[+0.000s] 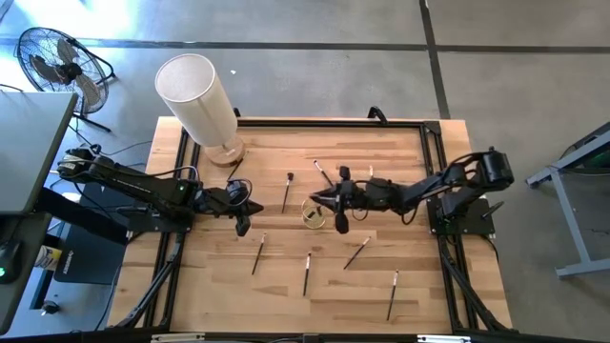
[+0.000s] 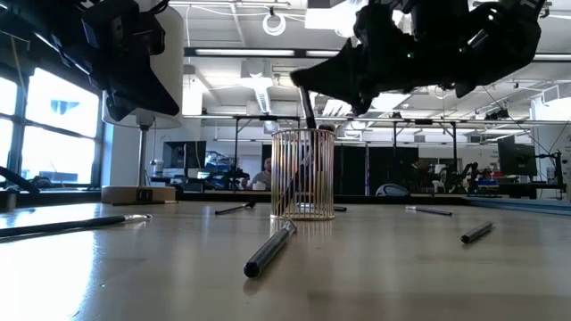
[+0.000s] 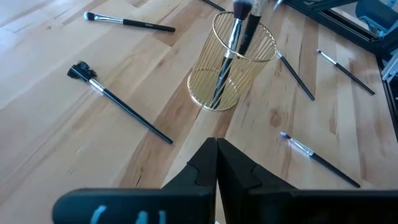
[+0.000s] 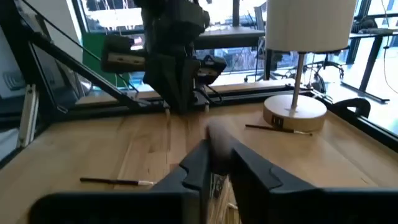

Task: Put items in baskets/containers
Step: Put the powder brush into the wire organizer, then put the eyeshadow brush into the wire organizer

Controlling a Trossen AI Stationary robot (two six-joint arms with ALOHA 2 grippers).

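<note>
Brush (image 2: 270, 250) lying nearest the low camera, loose on the table (image 1: 410, 171), its end close to the foot of the cup (image 2: 302, 174). Two further brushes lie to either side, one far left (image 2: 76, 225) and one right (image 2: 475, 233); several more are scattered apart across the boards in the high view.

Cup: upright near the table's middle, thin gold ribs, shorter than a brush. The left wrist view shows two shafts inside it, so one brush appears to stand there already.

Right gripper (image 2: 305, 87): directly above the cup, fingers pinched narrow on a held brush (image 2: 309, 111), which slants down through the rim with its lower end inside.

Left gripper (image 3: 216, 163): beside the cup and apart from it, above the boards, fingers pressed together with nothing between them.

Lamp (image 1: 195, 95): at the far edge, well apart, not part of the work.

Hazards, as judged from this arrangement:
- The cup looks light, and the slanted brush could press on the rim or catch a rib, sliding or tipping the cup.
- Let go while so tilted, the long brush may lever over the low rim and fall out, or pull the cup over.
- The brush already inside could be nudged out by the incoming one.
- A tipped cup would roll toward the near brush.
</note>
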